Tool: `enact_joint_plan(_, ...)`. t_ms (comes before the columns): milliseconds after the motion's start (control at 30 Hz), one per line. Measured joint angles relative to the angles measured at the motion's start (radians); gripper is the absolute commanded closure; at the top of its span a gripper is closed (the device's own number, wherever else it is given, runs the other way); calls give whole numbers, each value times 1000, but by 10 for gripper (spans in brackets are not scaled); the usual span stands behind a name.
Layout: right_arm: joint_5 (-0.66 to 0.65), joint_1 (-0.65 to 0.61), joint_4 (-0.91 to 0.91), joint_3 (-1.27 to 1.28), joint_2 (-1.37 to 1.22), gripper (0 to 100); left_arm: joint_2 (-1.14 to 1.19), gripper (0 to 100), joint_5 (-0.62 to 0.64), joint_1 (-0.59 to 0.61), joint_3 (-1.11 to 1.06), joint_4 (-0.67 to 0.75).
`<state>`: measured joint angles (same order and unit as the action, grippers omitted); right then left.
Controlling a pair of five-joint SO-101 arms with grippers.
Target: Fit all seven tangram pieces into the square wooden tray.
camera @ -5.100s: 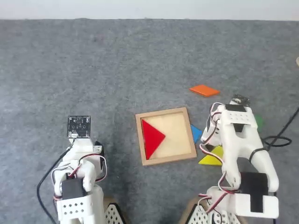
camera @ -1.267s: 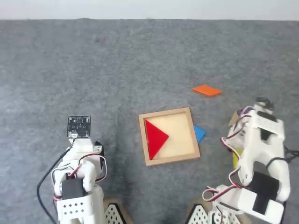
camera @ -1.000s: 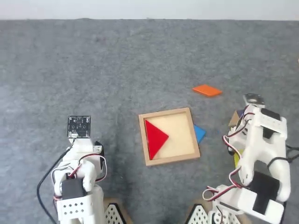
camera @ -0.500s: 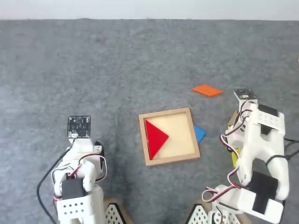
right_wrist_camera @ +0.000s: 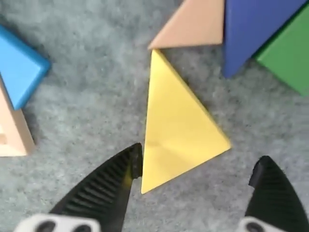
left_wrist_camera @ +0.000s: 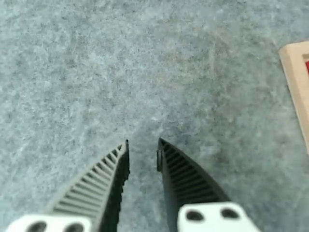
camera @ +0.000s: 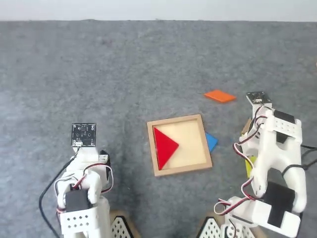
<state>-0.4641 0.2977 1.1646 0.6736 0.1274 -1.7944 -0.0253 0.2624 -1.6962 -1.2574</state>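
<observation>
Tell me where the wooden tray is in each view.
High view: wooden tray mid-table, between the arms.
Left wrist view: its corner, beyond the left hand.
Right wrist view: its corner beside the light blue piece.
Shared landmark, high and right wrist: the light blue piece.

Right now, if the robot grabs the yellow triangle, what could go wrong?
The yellow triangle lies flat on the carpet, so the right arm's open fingers might slip off its slanted edges. The tan triangle sits right at its tip, so a nudge could shove that piece too.
</observation>
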Motion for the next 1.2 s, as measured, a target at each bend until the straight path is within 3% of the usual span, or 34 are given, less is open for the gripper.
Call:
enact_joint_plan(567, -28, -28, -110, 25, -138, 647, 0, 907, 0, 0, 0, 0)
enact_joint_plan(1200, 3, -37, -110, 23, -144, 649, 0, 907, 0, 0, 0, 0)
